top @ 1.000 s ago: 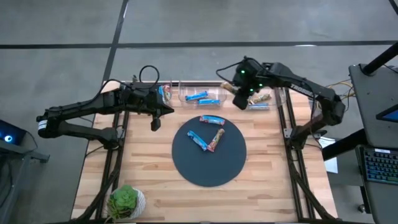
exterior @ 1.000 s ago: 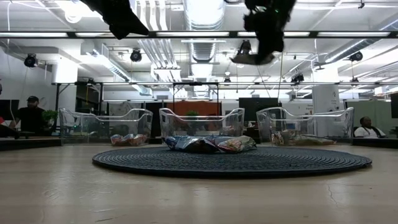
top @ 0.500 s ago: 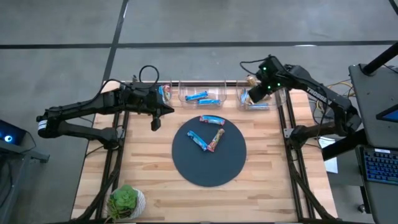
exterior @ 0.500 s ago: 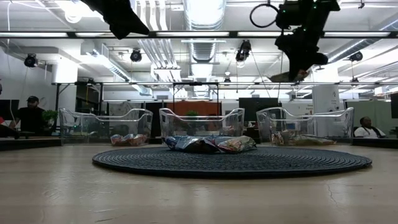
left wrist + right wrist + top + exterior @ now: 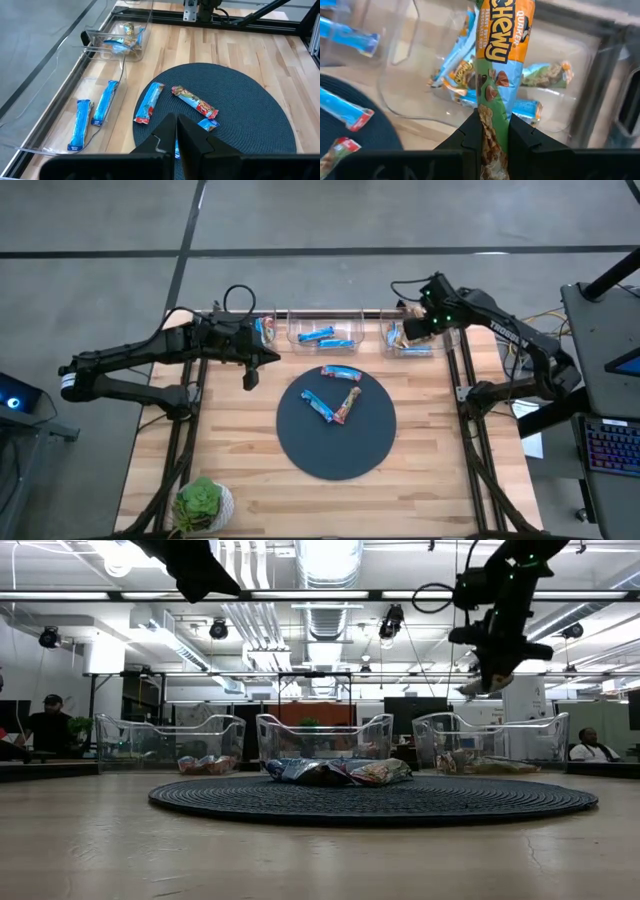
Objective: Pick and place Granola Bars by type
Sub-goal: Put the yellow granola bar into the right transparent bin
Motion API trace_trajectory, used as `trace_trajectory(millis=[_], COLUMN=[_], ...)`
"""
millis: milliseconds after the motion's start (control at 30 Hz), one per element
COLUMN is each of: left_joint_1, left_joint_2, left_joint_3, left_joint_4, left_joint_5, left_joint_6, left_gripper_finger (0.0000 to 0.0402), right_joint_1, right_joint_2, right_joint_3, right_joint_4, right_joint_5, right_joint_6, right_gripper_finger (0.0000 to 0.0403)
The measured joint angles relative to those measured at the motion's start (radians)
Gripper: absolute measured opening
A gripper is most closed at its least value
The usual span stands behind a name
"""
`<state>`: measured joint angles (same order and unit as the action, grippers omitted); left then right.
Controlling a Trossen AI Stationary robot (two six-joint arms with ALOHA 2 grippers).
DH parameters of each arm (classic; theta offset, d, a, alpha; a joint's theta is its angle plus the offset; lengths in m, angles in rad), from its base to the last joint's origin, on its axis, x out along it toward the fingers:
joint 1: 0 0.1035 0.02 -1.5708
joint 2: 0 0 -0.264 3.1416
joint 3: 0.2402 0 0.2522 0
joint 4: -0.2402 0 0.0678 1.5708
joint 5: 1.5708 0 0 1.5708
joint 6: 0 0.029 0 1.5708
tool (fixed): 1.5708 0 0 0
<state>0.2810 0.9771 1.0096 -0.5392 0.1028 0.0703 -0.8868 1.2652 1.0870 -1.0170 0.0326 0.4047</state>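
Wood table (image 5: 240,430), R tool (image 5: 492,131) gripping bar (image 5: 501,65) over bin (image 5: 560,120), 3 on mat (image 5: 350,450)

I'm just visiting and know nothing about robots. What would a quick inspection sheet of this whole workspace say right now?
Surface: wooden table with a dark round mat.
Job's things: three granola bars on the mat; more bars in three clear bins along the far edge.
Clutter: small potted plant at the near left corner.
Grippers: right gripper shut on a Quaker Chewy bar over the right bin; left gripper shut and empty, hanging by the left bin.
Cables: black loop on the left arm; loose wires right of the table.
Surroundings: people seated far behind; keyboard at right.
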Motion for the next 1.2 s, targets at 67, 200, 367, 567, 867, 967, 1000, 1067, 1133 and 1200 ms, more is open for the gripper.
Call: trace_trajectory(millis=[67, 200, 367, 567, 867, 967, 1000, 1067, 1133, 1200], left_joint_1=[0.000, 0.000, 0.000, 0.000, 0.000, 0.000, 0.000, 0.000, 0.000, 0.000], left_joint_2=[0.000, 0.000, 0.000, 0.000, 0.000, 0.000, 0.000, 0.000, 0.000, 0.000], left_joint_3=[0.000, 0.000, 0.000, 0.000, 0.000, 0.000, 0.000, 0.000, 0.000, 0.000], left_joint_4=[0.001, 0.000, 0.001, 0.001, 0.001, 0.001, 0.001, 0.001, 0.001, 0.002], left_joint_5=[0.000, 0.000, 0.000, 0.000, 0.000, 0.000, 0.000, 0.000, 0.000, 0.000], left_joint_6=[0.000, 0.000, 0.000, 0.000, -0.020, -0.020, -0.020, -0.020, -0.021, -0.021], left_gripper_finger=[0.0000, 0.0000, 0.0000, 0.0000, 0.0000, 0.0000, 0.0000, 0.0000, 0.0000, 0.0000], right_joint_1=[-0.004, -0.016, -0.038, -0.059, -0.061, -0.061, -0.061, -0.061, -0.061, -0.061], right_joint_2=[0.000, 0.000, 0.000, 0.000, 0.000, 0.000, 0.000, 0.000, 0.000, 0.000], right_joint_3=[-0.035, -0.093, -0.133, -0.151, -0.151, -0.151, -0.151, -0.152, -0.152, -0.152], right_joint_4=[0.025, 0.098, 0.146, 0.163, 0.189, 0.198, 0.198, 0.198, 0.198, 0.198], right_joint_5=[-0.001, 0.002, 0.003, 0.006, 0.025, 0.028, 0.028, 0.027, 0.024, 0.023], right_joint_6=[0.021, 0.060, 0.093, 0.094, 0.117, 0.119, 0.118, 0.115, 0.115, 0.118], right_gripper_finger=[0.0045, 0.0045, 0.0045, 0.0045, 0.0045, 0.0047, 0.0049, 0.0062, 0.0080, 0.0101])
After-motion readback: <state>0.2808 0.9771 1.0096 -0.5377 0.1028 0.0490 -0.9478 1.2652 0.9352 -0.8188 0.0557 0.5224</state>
